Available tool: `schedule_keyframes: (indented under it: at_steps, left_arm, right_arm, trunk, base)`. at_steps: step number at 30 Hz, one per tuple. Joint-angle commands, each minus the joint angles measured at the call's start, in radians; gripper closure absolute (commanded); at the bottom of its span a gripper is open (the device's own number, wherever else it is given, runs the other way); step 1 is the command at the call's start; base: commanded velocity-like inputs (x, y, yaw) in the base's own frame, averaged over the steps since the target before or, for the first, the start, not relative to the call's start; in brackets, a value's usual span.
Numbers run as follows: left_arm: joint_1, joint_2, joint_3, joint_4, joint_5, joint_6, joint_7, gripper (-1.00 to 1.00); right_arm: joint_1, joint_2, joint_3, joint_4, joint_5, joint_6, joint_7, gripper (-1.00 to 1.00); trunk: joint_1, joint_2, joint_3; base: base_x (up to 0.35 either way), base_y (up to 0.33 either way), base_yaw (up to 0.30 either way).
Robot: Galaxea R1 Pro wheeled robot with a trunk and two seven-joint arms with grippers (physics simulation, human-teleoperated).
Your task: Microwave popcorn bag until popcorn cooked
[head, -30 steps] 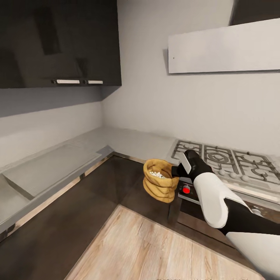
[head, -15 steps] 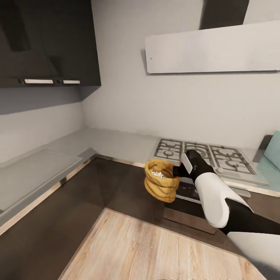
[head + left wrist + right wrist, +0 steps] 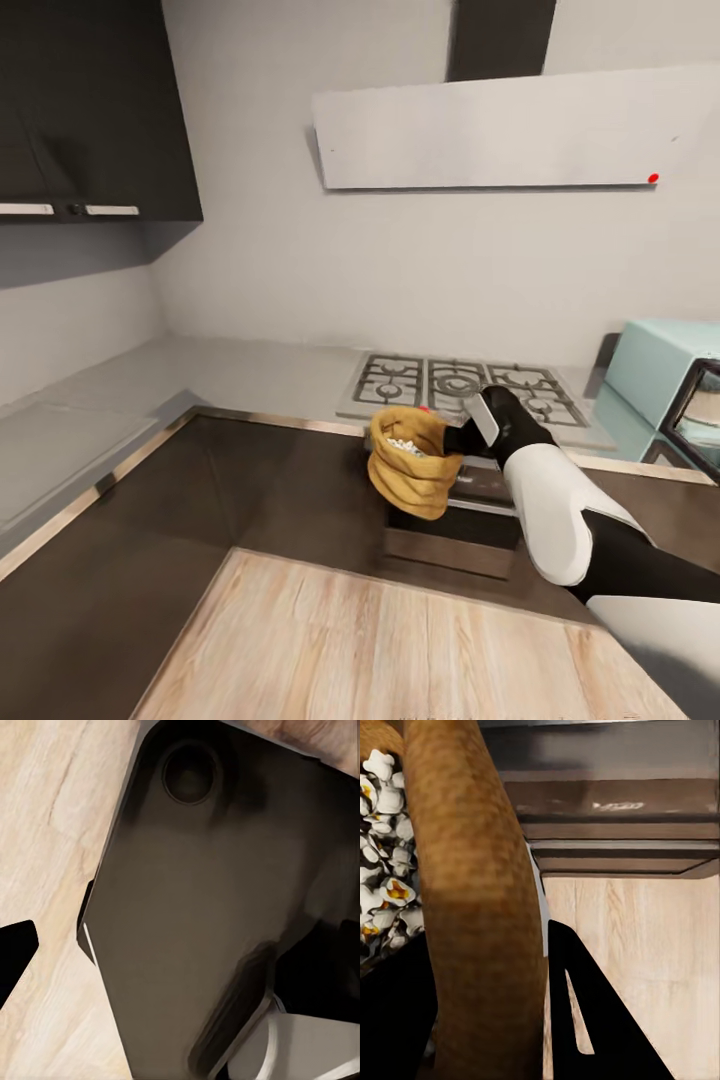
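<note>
1. Before the gas hob (image 3: pixel 455 384), the popcorn bag (image 3: pixel 408 474) is held aloft, pinched at its rim by the right end effector (image 3: pixel 455 440).
2. Right of the gas hob, the microwave (image 3: pixel 662 372) is seen on the desk (image 3: pixel 250 365).
3. White popcorn (image 3: pixel 382 881) is seen inside the popcorn bag.

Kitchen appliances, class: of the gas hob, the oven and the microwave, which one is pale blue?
The microwave, at the counter's right end beside the hob; the hob is steel-grey, and the oven below it is dark.

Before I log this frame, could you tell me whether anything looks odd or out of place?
Yes: the popcorn bag, gripped at its rim by the right gripper, already holds white popped kernels, though it hangs over the floor, outside the microwave.
</note>
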Motion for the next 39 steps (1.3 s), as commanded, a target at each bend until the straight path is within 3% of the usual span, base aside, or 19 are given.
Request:
schedule_keyframes:
  at_steps: [1,10,23,39]
  left_arm:
    - [0.000,0.000,0.002,-0.001,0.004,-0.002,0.001,-1.00]
    - [0.000,-0.001,0.002,-0.001,0.004,-0.002,0.001,-1.00]
    - [0.000,-0.002,0.001,-0.001,0.004,-0.002,0.001,-1.00]
    - [0.000,-0.006,0.000,-0.001,0.004,-0.002,0.001,-1.00]
  right_arm:
    - [-0.002,0.000,-0.006,-0.004,0.066,0.005,0.002,1.00]
    - [-0.002,-0.007,-0.006,-0.004,0.067,0.004,0.002,1.00]
    - [-0.002,-0.009,-0.006,-0.004,0.066,-0.001,0.002,1.00]
    - [-0.002,-0.010,-0.006,-0.004,0.066,-0.002,-0.002,1.00]
  trunk:
    - [0.000,-0.001,-0.001]
    - [0.000,-0.001,-0.001]
    - [0.000,-0.001,-0.001]
    - [0.000,-0.001,-0.001]
  base:
    - [0.000,0.000,-0.285]
    - [0.000,0.000,-0.279]
    - [0.000,0.000,-0.020]
    - [-0.308,0.000,0.000]
